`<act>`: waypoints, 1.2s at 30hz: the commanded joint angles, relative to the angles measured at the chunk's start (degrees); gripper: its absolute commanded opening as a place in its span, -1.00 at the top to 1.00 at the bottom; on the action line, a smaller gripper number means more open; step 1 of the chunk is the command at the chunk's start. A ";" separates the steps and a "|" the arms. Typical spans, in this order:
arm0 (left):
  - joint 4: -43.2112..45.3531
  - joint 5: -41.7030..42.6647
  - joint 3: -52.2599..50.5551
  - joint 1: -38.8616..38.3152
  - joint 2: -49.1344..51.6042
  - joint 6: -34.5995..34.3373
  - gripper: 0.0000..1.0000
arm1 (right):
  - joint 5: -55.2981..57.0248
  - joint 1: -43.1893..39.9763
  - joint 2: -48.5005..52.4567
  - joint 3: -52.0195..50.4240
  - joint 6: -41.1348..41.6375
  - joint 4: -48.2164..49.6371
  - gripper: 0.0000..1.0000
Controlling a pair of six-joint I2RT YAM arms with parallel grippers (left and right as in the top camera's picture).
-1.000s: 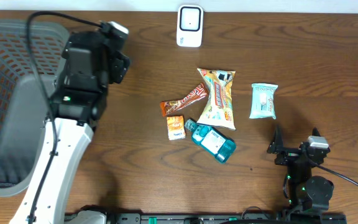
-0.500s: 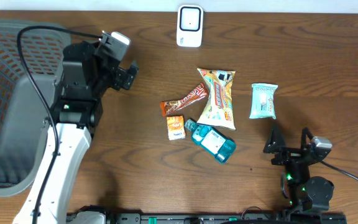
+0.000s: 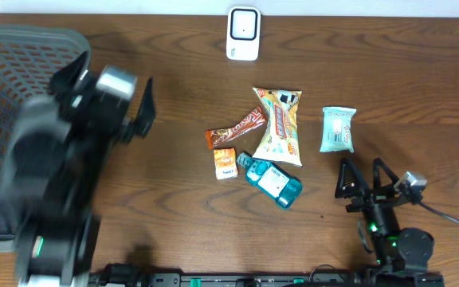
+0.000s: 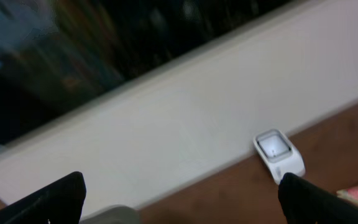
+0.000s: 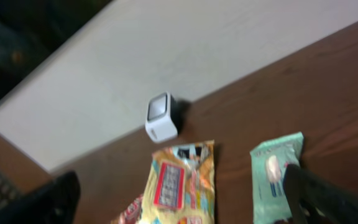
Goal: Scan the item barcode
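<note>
- Here, the right gripper (image 3: 362, 180) sits at the near right edge, its fingers spread wide and empty.
- The wipes pack (image 3: 338, 129) lies just beyond it, not touching.
- The snack bag (image 3: 280, 126), candy bar (image 3: 236, 127), orange box (image 3: 225, 163) and blue bottle (image 3: 273, 181) cluster to its left.
- The left gripper (image 4: 180, 183), blurred by the basket (image 3: 6, 64), has its fingers apart, well clear of the items.
- The scanner (image 3: 243, 33) stands at the far edge.

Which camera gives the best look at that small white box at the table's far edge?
The overhead view: the small white box is sharp and whole there. Both wrist views show the box blurred and at an angle.
</note>
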 commanded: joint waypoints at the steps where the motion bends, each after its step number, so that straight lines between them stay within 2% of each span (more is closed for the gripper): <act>1: -1.84 -0.68 0.55 -0.07 -10.60 -0.94 -0.96 | 0.74 -0.17 6.88 10.32 -7.34 -2.75 -0.99; 6: -2.38 -0.68 0.55 -0.07 -19.43 -0.92 -0.97 | 0.98 0.11 23.82 23.67 -12.04 -6.88 -0.99; 11: 1.09 -0.74 0.55 -0.07 -22.21 -0.11 -0.97 | 4.50 4.13 44.48 38.40 -13.38 -15.37 -0.98; 14: 5.11 -0.72 0.55 -0.07 -22.18 3.76 -0.97 | 11.67 10.01 56.19 49.53 -13.33 -24.46 -0.98; 18: 5.57 -0.63 0.55 -0.07 -22.21 4.26 -0.97 | 24.74 18.34 69.83 63.36 -13.35 -37.07 -0.99; 20: 5.49 -0.66 0.55 -0.07 -22.21 4.26 -0.97 | 26.47 20.85 74.62 66.95 -13.35 -39.15 -0.98; 24: 4.72 -0.24 0.55 -0.07 -22.23 4.24 -0.97 | 23.54 23.91 81.53 68.22 -13.40 -38.64 -0.99; 29: 4.46 -0.20 0.55 -0.07 -22.38 4.24 -0.97 | 26.23 24.68 89.50 67.82 -13.03 -35.10 -0.98; 34: 3.63 -0.20 0.50 -0.07 -23.17 4.24 -0.97 | 41.46 24.68 95.23 67.82 -1.51 -40.06 -0.97; 36: 3.37 -0.20 0.37 -0.07 -23.50 4.24 -0.97 | 45.29 24.68 96.85 67.82 -0.20 -41.79 -0.98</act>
